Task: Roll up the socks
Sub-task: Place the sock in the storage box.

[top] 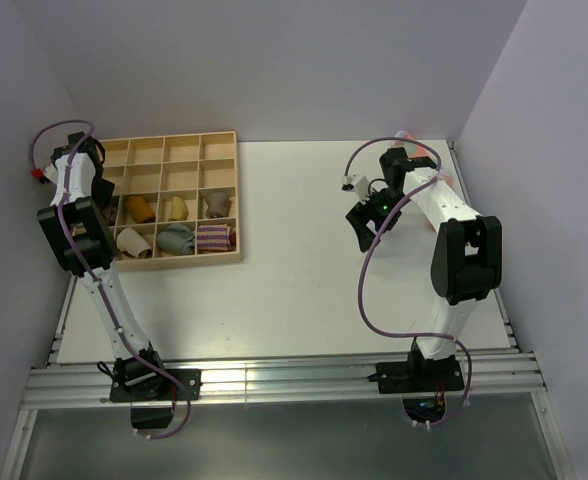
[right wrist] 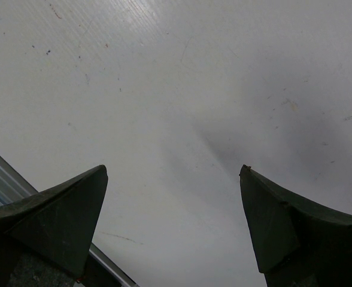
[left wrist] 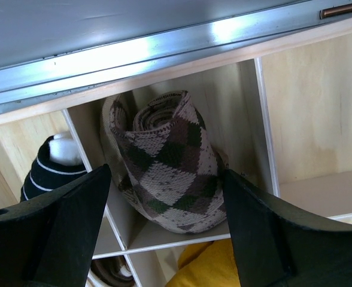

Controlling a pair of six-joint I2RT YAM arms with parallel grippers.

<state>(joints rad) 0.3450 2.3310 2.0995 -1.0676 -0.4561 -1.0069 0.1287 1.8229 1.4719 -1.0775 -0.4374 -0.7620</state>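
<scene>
The white table fills most of the top view, with a metal rail along its near edge where both arms are bolted. The right arm reaches over bare table at the right. The left arm leans over the left side of the tray, a wooden grid of compartments at the table's far left.

The right gripper hangs above the tabletop, its jaws spread wide with nothing between them. The left gripper is also spread wide and grips nothing. One finger is over the divider on the left, and the other finger is by the right side of the bundle; it may just brush the fabric, but the angle is too steep to be sure.

The socks sit as a rolled argyle bundle inside one compartment, standing on end with the spiral of the roll facing up, close to the tray's outer wall. From the top view the arm hides this compartment.

Beside them, in the next compartment to the left, lies a black sock with white stripes. A yellow sock shows in the compartment nearer the camera. Elsewhere in the tray, a purple-striped roll and a grey-blue sock fill the near row.
</scene>
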